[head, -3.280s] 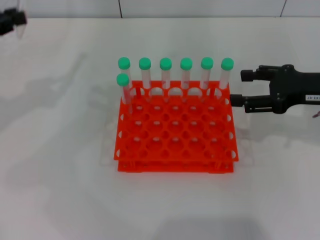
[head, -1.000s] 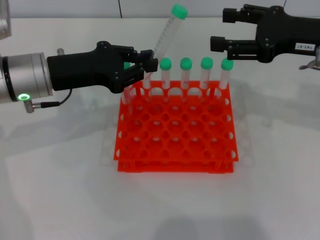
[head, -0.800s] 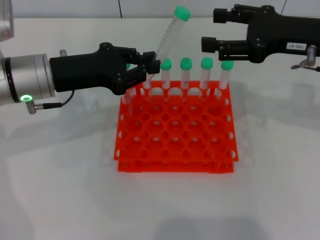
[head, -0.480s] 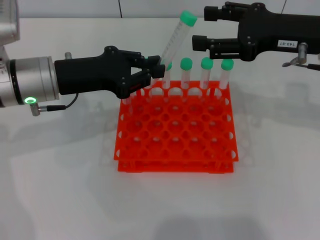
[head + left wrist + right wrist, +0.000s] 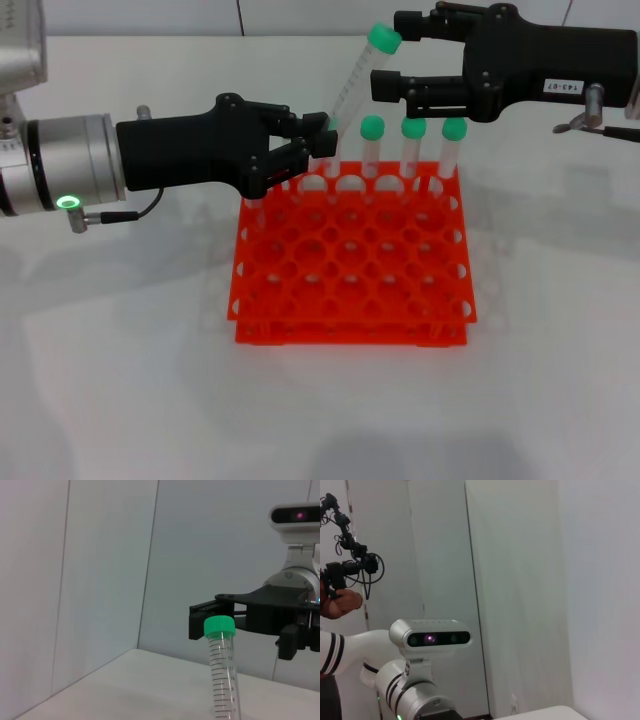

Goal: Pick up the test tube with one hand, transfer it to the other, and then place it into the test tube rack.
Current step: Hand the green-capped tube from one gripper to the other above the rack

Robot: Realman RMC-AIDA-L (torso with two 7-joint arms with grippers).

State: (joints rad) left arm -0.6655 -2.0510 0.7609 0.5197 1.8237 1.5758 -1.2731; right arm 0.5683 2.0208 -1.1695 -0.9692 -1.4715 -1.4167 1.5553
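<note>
Your right gripper (image 5: 385,55) has closed in at upper centre, fingers apart just short of the test tube (image 5: 355,82) clamped by the left gripper (image 5: 318,145); handover's next

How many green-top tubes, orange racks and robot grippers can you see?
Green-capped test tubes in plain sight: 4, the held test tube and three standing tubes; the left gripper may hide more.
Test tube rack: 1
Grippers: 2, the left gripper and the right gripper
Total: 7
</note>
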